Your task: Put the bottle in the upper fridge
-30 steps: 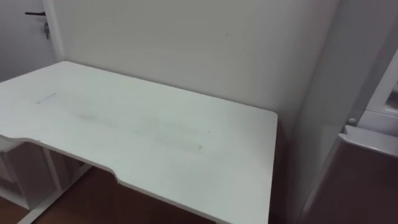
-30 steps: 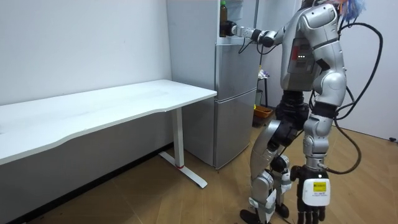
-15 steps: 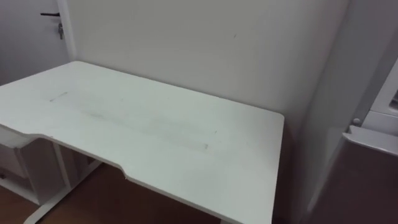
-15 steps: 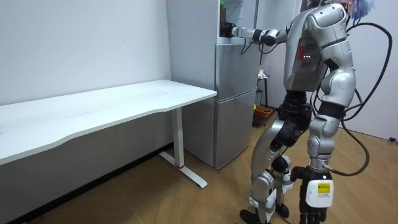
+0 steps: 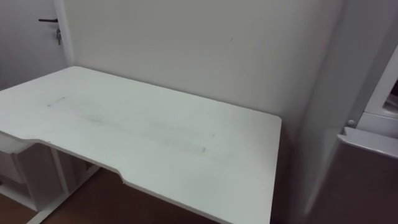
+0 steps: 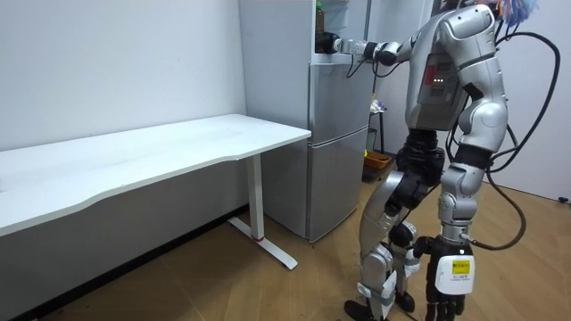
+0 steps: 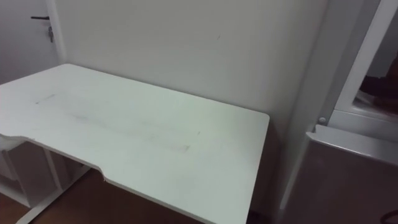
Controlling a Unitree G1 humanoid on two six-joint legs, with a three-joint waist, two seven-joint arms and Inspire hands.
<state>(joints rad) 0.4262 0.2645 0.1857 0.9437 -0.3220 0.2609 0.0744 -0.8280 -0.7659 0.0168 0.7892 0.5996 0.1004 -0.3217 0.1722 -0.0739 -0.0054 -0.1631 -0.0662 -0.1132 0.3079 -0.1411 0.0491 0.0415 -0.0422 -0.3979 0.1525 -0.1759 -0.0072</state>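
Left eye view: the white table point(image 5: 155, 134) runs across the middle, and the fridge point(image 5: 364, 180) sits at the right edge.
Right eye view: here's the upper compartment point(image 7: 367, 115), open at the upper right. There is something dark inside that we can't name.
Room view, stance: the robot stands in front of the fridge at frame right, with its right arm stretched out to the top centre.
Bottle: the bottle point(image 6: 319, 20) is upright at the top centre, at the mouth of the upper compartment, just above the right hand point(image 6: 331, 42).
Right hand fingers: the hand is at the bottle's base, but we cannot tell whether the fingers are round it.
Left hand: the left hand point(image 6: 451, 290) hangs low at the bottom right with loose, straight fingers and carries nothing.
Done: the bottle has been lifted to the open compartment, so we judge the task nearly finished.
Left: we can't confirm the bottle rests on the shelf. Pulling the arm clear looks to be what remains.
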